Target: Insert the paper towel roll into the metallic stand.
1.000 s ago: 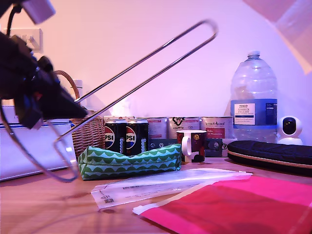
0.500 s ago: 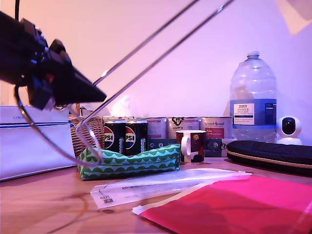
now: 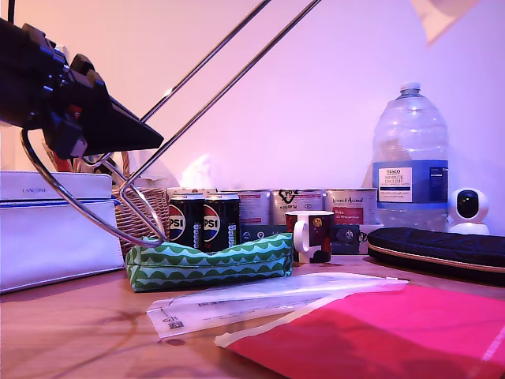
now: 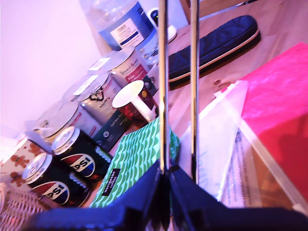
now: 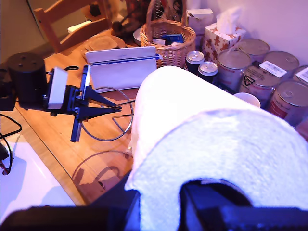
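Observation:
The metallic stand (image 3: 237,77) is off the table and tilted. Its two chrome rods slant up out of the exterior view's top, and its ring base hangs low at that view's left. My first gripper (image 3: 146,140) is shut on it near the base. The first wrist view looks along both rods (image 4: 162,72) from the shut gripper (image 4: 163,192). The paper towel roll (image 5: 207,139) fills the second wrist view, with my second gripper (image 5: 192,211) shut on it. That view also shows the stand's ring (image 5: 103,140) beyond the roll. A pale corner of paper (image 3: 438,14) shows at the exterior view's top right.
Under the stand lie a green patterned pouch (image 3: 209,260), cola cans (image 3: 203,221), a wicker basket (image 3: 142,209) and a white case (image 3: 55,229). A mug (image 3: 312,234), a water bottle (image 3: 410,158), a black case (image 3: 442,251), a clear bag (image 3: 268,296) and a pink envelope (image 3: 379,335) lie toward the exterior view's right.
My first gripper has risen and swung the stand steeper, so the loop's top has left the frame. The paper at the exterior view's top right has moved up, almost out of view.

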`<state>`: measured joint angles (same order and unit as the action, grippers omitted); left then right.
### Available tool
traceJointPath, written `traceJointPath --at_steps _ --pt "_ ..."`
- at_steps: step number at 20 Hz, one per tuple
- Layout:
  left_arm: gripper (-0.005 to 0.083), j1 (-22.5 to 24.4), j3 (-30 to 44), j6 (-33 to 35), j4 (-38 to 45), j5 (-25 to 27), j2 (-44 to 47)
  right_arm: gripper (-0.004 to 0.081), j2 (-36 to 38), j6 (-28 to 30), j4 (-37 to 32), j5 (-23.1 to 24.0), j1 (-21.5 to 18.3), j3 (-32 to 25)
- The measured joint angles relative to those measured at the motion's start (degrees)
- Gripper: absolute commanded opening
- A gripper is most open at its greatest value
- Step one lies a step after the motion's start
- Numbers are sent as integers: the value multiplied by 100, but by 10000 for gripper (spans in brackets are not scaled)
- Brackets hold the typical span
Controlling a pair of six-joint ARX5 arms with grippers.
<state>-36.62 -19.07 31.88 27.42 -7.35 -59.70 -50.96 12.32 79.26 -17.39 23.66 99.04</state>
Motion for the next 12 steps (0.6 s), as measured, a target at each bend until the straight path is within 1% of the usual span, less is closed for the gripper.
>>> traceJointPath --at_steps 5,9,12 --pt "-23 7 0 2 -48 -98 120 -11 -131 74 -17 9 0 0" --pt "-23 35 0 -11 -133 -262 223 -11 -271 87 -72 -186 0 63" --pt "-23 37 0 -24 -177 -264 223 -11 -404 90 -81 -343 7 72"
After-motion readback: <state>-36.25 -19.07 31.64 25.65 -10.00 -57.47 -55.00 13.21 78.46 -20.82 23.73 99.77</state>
